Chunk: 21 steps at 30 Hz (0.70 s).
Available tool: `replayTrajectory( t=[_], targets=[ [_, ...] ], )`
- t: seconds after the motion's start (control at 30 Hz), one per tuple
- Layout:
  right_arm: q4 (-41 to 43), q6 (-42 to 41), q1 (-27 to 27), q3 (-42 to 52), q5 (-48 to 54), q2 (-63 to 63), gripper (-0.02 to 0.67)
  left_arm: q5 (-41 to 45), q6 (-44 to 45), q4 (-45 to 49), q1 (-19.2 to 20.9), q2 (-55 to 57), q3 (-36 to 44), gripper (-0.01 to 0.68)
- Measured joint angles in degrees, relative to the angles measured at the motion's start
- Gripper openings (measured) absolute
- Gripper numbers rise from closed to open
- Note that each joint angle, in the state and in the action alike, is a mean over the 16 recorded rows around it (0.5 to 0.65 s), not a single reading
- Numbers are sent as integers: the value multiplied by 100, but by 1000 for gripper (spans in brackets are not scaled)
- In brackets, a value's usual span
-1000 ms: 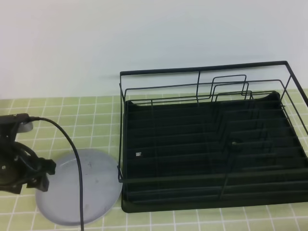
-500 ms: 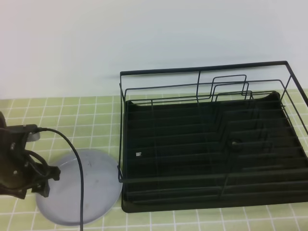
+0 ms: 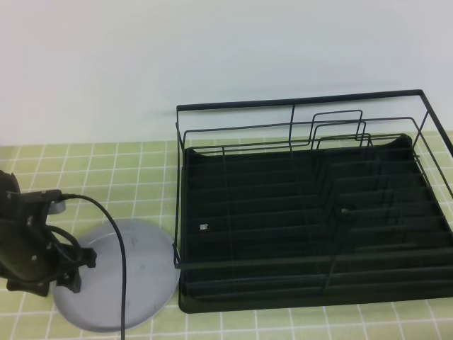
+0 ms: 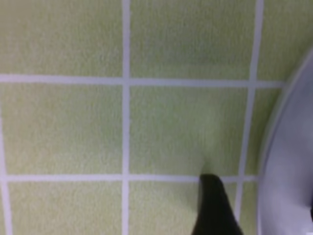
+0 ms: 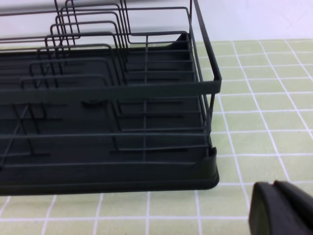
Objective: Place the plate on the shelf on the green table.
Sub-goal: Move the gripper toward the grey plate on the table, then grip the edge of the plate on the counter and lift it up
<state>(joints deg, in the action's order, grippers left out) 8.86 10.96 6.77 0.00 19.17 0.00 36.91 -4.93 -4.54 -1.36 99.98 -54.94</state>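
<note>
The pale grey-blue plate (image 3: 124, 280) lies flat on the green table (image 3: 106, 163), just left of the black wire shelf (image 3: 311, 212). My left gripper (image 3: 73, 271) hangs at the plate's left edge. In the left wrist view it (image 4: 261, 193) is open, with one black fingertip (image 4: 212, 200) over the tiles and the plate's rim (image 4: 288, 161) lying between the jaws. The right gripper (image 5: 274, 188) is shut and empty, low over the tiles beside the shelf's (image 5: 122, 98) near right corner. It does not appear in the exterior high view.
The left arm's black cable (image 3: 117, 241) loops over the plate. The shelf's upright wire dividers (image 3: 340, 131) stand along its back. A small grey part (image 3: 55, 206) sits on the left gripper. A white wall backs the table.
My left arm has shifted down and right, bringing its gripper closer to the plate's left rim. The plate, shelf and right gripper have stayed put.
</note>
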Motion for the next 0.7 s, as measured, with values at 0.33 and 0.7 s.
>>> replayTrajectory(
  t=[0.33,0.7],
  targets=[
    [0,0,0,0,0,0,-2,-57,0,-35,0,124,-5,244],
    [-5,0,0,0,0,0,-2,-19,0,-46,0,127,-20,49]
  ],
)
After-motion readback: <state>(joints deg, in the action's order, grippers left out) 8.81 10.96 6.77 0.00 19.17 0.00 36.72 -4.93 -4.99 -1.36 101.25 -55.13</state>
